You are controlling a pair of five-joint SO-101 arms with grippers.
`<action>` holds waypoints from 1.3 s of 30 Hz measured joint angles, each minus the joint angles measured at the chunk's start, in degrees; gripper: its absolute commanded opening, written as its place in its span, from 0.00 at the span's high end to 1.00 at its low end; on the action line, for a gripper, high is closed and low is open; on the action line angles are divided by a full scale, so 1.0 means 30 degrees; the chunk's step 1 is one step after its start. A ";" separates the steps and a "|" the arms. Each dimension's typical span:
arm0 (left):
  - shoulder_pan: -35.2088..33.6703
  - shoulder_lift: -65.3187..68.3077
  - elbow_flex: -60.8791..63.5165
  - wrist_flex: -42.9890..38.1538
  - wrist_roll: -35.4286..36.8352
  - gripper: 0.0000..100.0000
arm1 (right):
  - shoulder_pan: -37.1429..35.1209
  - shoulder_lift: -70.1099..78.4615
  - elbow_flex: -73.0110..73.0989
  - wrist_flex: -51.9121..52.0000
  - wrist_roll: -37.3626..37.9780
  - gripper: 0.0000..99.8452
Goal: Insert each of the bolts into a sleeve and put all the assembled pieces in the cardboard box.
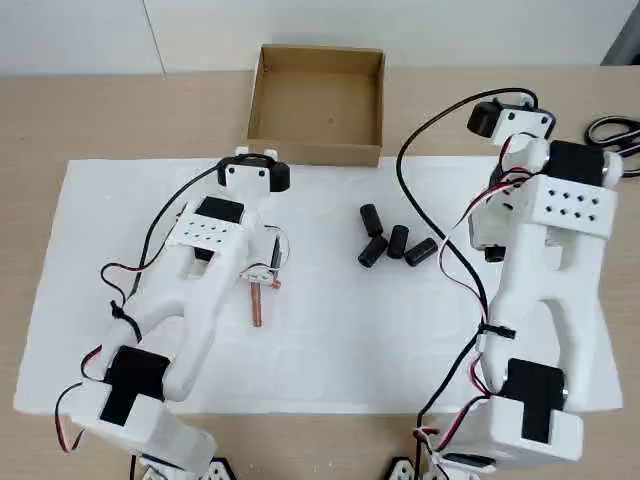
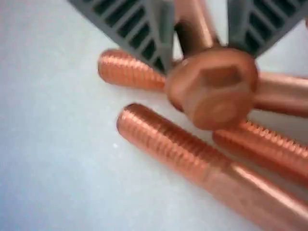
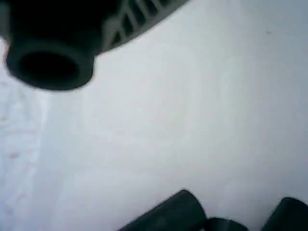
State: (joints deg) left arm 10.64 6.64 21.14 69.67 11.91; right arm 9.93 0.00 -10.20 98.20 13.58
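Note:
My left gripper point(image 2: 197, 41) is shut on a copper bolt point(image 2: 211, 89), whose hex head points at the camera. It hangs just above other copper bolts point(image 2: 183, 151) lying crossed on the white mat. From above, the left gripper point(image 1: 265, 270) stands over a lying bolt point(image 1: 257, 305). My right gripper point(image 3: 55, 33) is shut on a black sleeve point(image 3: 48, 60), held above the mat with its open end showing. In the high view that sleeve point(image 1: 494, 252) sits under the right arm. Several loose black sleeves point(image 1: 392, 243) lie mid-mat. The cardboard box point(image 1: 262, 95) stands open at the back.
A white mat point(image 1: 330, 350) covers most of the wooden table. The loose sleeves point(image 3: 168, 216) lie some way from the right gripper. Black-handled scissors point(image 1: 615, 130) rest at the far right edge. Cables hang from both arms.

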 measured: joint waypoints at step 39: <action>-0.5802 -0.5978 -0.1436 0.5597 -0.3839 0.99 | 0.0000 0.0000 0.0000 0.0000 0.0000 1.00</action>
State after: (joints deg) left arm -6.77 -11.30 16.84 86.46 0.40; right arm 9.93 0.00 -10.20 98.20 13.58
